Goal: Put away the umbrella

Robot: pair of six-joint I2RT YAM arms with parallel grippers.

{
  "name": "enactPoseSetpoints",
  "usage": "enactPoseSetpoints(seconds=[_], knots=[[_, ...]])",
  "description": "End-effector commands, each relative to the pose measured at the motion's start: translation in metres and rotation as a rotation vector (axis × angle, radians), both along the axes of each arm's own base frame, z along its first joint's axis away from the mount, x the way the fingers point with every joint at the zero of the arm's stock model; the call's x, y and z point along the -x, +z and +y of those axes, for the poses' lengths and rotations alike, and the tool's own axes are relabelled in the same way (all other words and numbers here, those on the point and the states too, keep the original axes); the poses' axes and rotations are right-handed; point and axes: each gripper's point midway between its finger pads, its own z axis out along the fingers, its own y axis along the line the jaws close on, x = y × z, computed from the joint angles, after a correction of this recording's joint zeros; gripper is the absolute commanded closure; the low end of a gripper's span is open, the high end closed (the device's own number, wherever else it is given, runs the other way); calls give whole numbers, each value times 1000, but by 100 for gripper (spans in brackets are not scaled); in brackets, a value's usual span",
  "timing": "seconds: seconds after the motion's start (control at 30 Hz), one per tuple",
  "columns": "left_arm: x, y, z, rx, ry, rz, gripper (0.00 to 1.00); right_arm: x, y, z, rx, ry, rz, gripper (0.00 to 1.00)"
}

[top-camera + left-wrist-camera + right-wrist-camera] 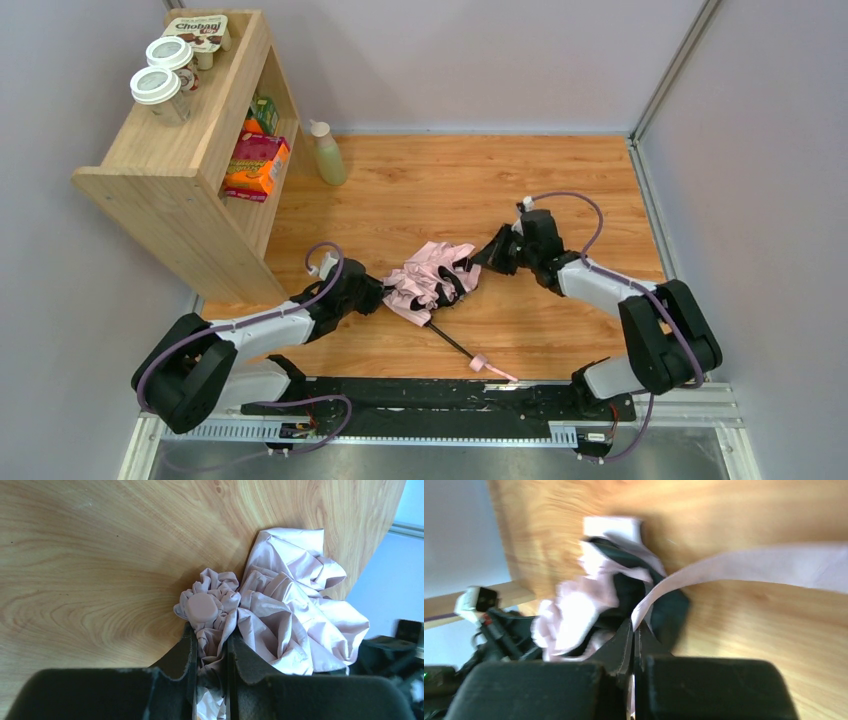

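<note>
The umbrella (432,280) is lying crumpled on the table (570,190), to the right of the wooden shelf (180,190) and nearer the arm bases than it; its black shaft (452,340) and pink handle (481,364) are pointing away from the shelf. The left gripper (212,645) is pinching bunched pink fabric on the shelf side, fingers narrow; the right gripper (634,630) is clamping a pale pink band (749,562) of the canopy on the side away from the shelf, fingers pressed together.
</note>
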Motion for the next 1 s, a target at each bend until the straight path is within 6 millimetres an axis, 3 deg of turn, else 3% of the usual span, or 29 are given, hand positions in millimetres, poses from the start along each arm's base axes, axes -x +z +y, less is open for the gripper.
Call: enactPoseSetpoints(seconds=[0.0,0.07,0.17,0.33,0.43,0.6,0.77,0.97], knots=[[15,-22,16,-125,-32,50,100,-40,110,23,-50,120,-420,100],[15,-22,15,-121,-30,47,100,-46,146,43,-138,200,-512,100],[15,-21,16,-108,-17,41,100,-47,176,70,-259,301,-562,100],[14,-13,15,-106,-11,24,100,-59,191,94,-264,378,-678,100],[13,-10,14,-98,-5,17,100,-78,169,95,-165,379,-674,100],[17,-10,13,-98,-9,37,100,-110,100,77,45,344,-669,100],[21,-11,11,-89,-10,53,100,-144,42,57,18,297,-578,100],[21,-7,12,-86,-6,48,100,-142,15,58,-85,277,-480,100]])
